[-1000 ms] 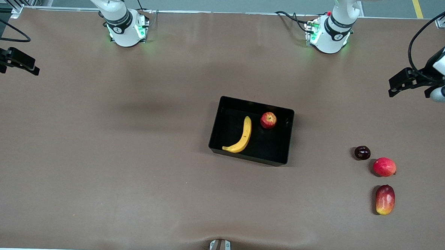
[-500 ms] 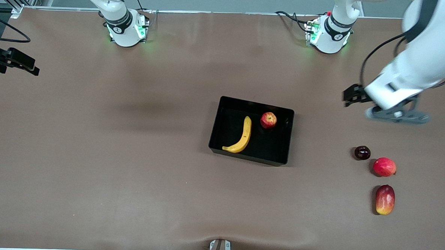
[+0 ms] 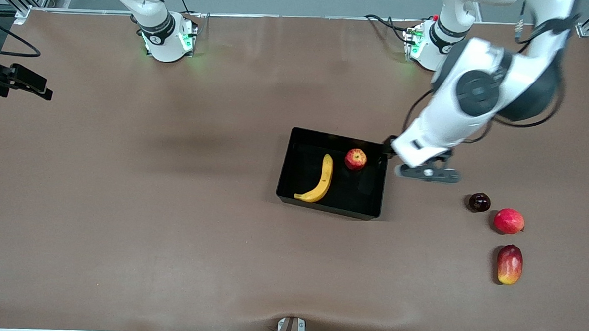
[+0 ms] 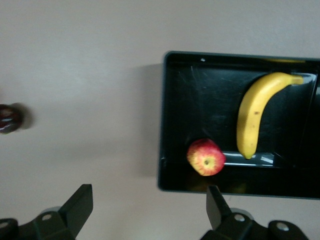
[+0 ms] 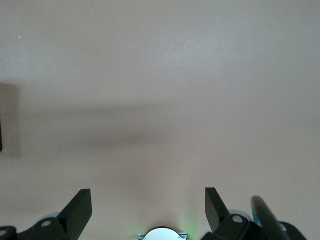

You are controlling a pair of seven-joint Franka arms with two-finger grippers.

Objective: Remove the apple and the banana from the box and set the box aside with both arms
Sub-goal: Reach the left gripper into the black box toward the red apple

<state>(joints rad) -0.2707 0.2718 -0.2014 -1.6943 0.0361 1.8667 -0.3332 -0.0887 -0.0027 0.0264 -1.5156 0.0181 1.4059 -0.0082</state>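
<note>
left gripper (image 4: 145, 212) up in the air over the brown table (image 3: 173, 205) beside the shallow shiny black plastic tray (image 3: 378, 189), fingers wide apart and empty, long curved yellow banana (image 3: 319, 181) and small round red apple (image 3: 355, 159) lying in the tray, right gripper (image 5: 145, 210) waiting at the table edge, fingers apart, holding nothing

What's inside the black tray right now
The black tray holds a banana and a small red apple, lying apart. The open left gripper is over the table beside the tray wall nearest the apple. The floor under the fruit is hidden.
</note>
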